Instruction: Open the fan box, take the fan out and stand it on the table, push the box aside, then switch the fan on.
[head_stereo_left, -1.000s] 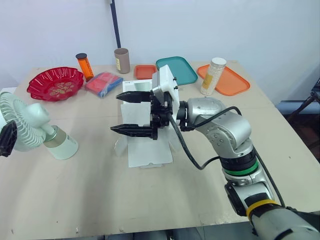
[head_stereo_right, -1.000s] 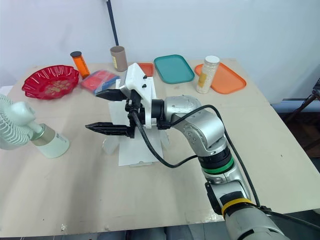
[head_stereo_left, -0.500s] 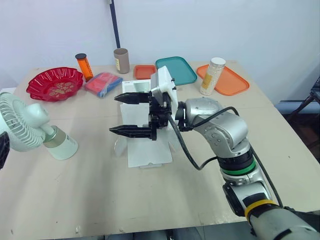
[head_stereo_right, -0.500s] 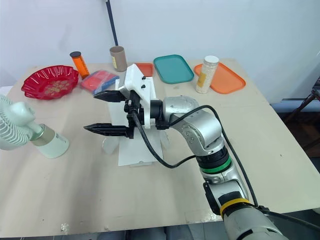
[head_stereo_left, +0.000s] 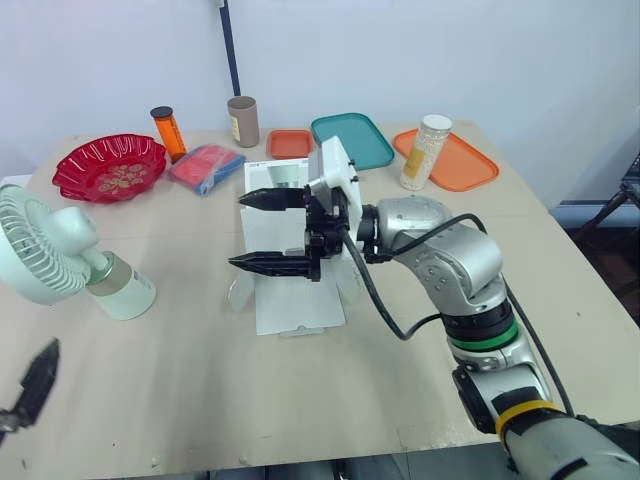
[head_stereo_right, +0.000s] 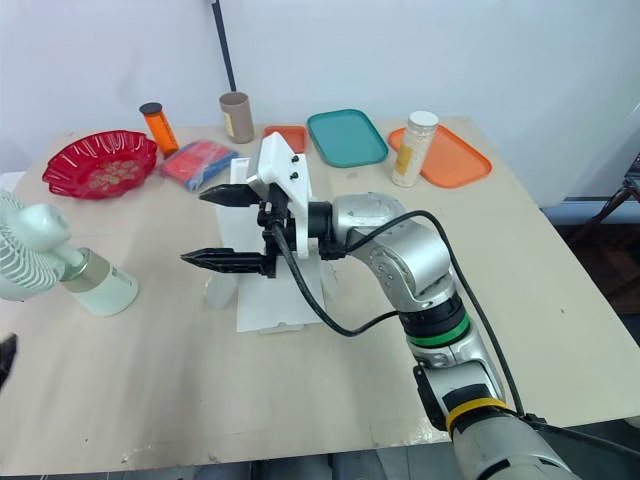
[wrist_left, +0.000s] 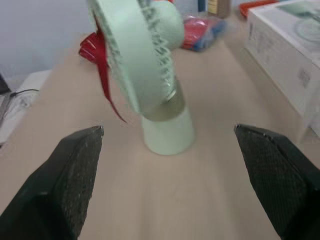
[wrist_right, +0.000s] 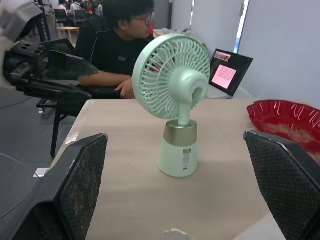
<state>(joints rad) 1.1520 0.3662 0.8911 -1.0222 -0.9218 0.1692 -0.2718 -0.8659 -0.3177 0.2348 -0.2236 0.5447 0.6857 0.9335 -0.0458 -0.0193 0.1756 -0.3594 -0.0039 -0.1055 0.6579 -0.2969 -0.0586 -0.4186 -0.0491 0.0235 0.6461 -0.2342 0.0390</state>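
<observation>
The mint-green fan (head_stereo_left: 45, 250) stands upright on its base at the table's left side, off the box. The white fan box (head_stereo_left: 295, 305) lies flat in the middle of the table. My right gripper (head_stereo_left: 236, 230) hovers open above the box, its fingers pointing left toward the fan (wrist_right: 175, 95) and holding nothing. My left gripper (wrist_left: 167, 135) is open and empty, well above the table by its front left corner, facing the fan (wrist_left: 145, 65) from a short distance. One of its fingers (head_stereo_left: 38, 375) shows at the lower left.
Along the back stand a red bowl (head_stereo_left: 110, 167), an orange bottle (head_stereo_left: 169, 132), a brown cup (head_stereo_left: 243, 120), a red-and-blue packet (head_stereo_left: 207, 165), a small orange tray (head_stereo_left: 290, 143), a teal tray (head_stereo_left: 352, 138) and an orange tray (head_stereo_left: 468, 165) with a white jar (head_stereo_left: 425, 150). A person (wrist_right: 120, 45) sits beyond the table's left end.
My left gripper has drawn back from beside the fan's head toward the front left corner. The fan stays standing. My right gripper has shifted slightly right over the box.
</observation>
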